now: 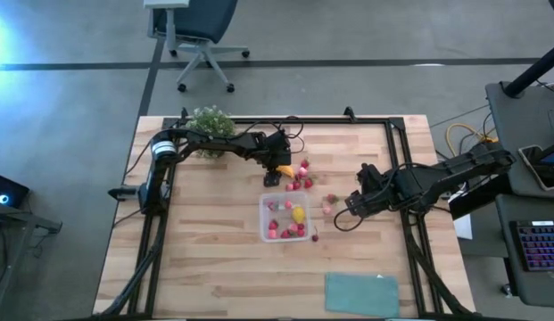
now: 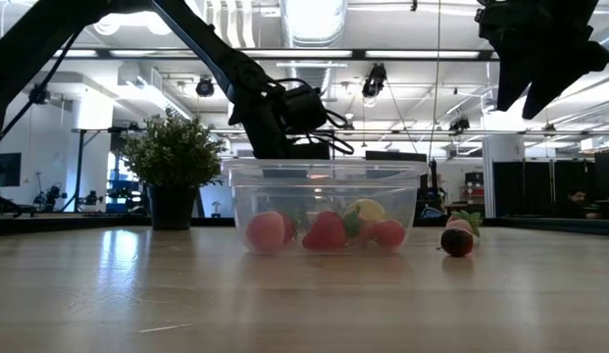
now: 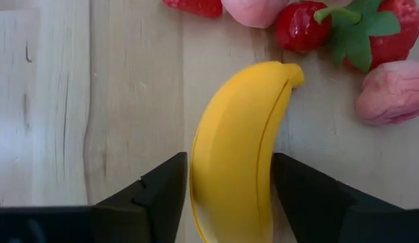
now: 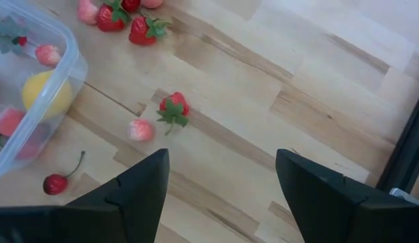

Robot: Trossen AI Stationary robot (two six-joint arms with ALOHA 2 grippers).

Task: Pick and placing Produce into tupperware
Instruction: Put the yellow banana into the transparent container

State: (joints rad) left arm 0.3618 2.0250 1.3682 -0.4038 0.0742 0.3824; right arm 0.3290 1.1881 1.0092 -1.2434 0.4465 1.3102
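The yellow banana (image 3: 236, 148) is just beyond the tupperware's far side, also seen in the high view (image 1: 283, 169). My left gripper (image 3: 229, 196) comes from the table's left and is closing on it. The clear tupperware (image 1: 285, 217) holds the yellow lemon (image 1: 298, 214) and several red and pink berries (image 1: 278, 230). More berries lie loose by the banana (image 3: 391, 91) and right of the tupperware (image 4: 174, 108). My right gripper (image 4: 222, 196) hangs open above the table, right of the tupperware (image 4: 34, 101), holding nothing. My left gripper is closing around the banana across its width, one finger (image 3: 162, 192) on each long side (image 3: 199, 175), at the end nearest the wrist. The fingers lie along the banana, pointing down at the table. The banana's far tip (image 3: 293, 71) points toward the loose berries; whether it is lifted I cannot tell.
A bushy potted plant (image 1: 210, 125) stands at the far left, beside my left arm. A flat teal rectangle (image 1: 361, 294) lies at the near edge. A cherry (image 4: 55, 183) and a pink berry (image 4: 140, 130) lie near the tupperware's right side. Bare wood stretches along the near left.
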